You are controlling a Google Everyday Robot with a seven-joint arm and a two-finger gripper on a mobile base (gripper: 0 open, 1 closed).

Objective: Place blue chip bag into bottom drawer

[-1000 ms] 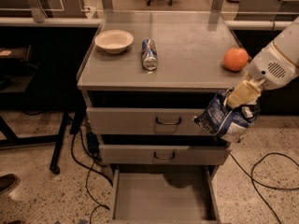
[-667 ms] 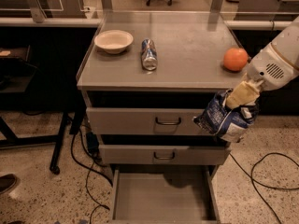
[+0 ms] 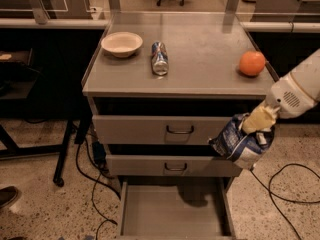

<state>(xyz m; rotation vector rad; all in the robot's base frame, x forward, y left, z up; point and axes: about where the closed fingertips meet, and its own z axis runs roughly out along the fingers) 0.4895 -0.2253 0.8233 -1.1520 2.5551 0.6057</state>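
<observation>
At the right front corner of a grey 3-drawer cabinet, the robot's pincer (image 3: 257, 120) hung in mid-air, clenched on the top of the blue chip bag (image 3: 242, 143), w/ its white arm (image 3: 300, 89) reaching in from the right edge. The bag dangled below the pincer, crumpled, long axis approx. vertical w/ a slight lean. It was level w/ the top drawer (image 3: 150, 129) and middle drawer (image 3: 145, 165) and overlapped their right ends.

The bottom drawer (image 3: 172, 214) stood pulled out toward the camera, its plain grey floor bare. It lay down and to the left of the bag, i.e. the bag was higher than the drawer and over or just outside its right wall; which of the two couldn't be told from this angle. Judged from that, the coming move prob. needed a shift left and down before letting go.

On the surface (image 3: 200, 79) sat a pale bowl (image 3: 121, 43), a drink can (image 3: 159, 58) on its side, and an orange (image 3: 252, 63) near the right edge, all well apart from the bag.

Hidden: the pincer's tips were buried in foil, the drawer's front edge was cut off at frame bottom, and the arm's upper part ran out of frame.
</observation>
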